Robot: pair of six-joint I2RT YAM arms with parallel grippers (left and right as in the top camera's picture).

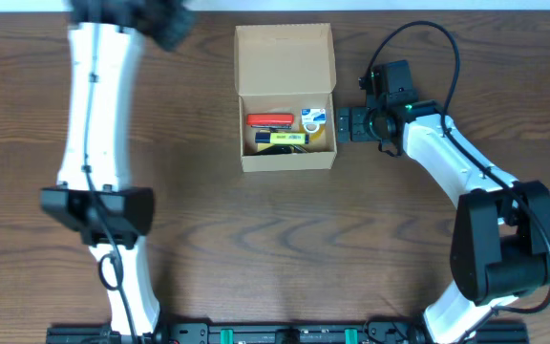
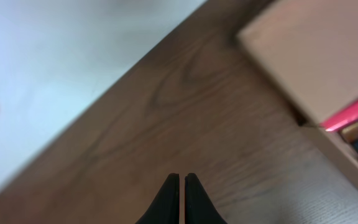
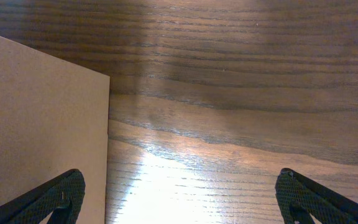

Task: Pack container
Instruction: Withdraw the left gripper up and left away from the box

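The container (image 1: 286,161) is a tan cardboard box at the table's back middle, with its flap lid (image 1: 285,57) open and standing at the far side. Inside lie a red item (image 1: 268,120), a yellow and black item (image 1: 283,139) and a small white and blue roll (image 1: 314,119). My right gripper (image 1: 344,124) is open and empty just outside the box's right wall; that wall (image 3: 42,124) fills the left of the right wrist view, by my open fingers (image 3: 182,199). My left gripper (image 1: 156,19) is shut and empty at the back left (image 2: 181,180), apart from the box (image 2: 316,56).
The brown wooden table (image 1: 285,248) ends at a pale back edge (image 2: 55,68) close to my left gripper. The left arm (image 1: 98,124) stretches along the left side and the right arm (image 1: 447,158) along the right side.
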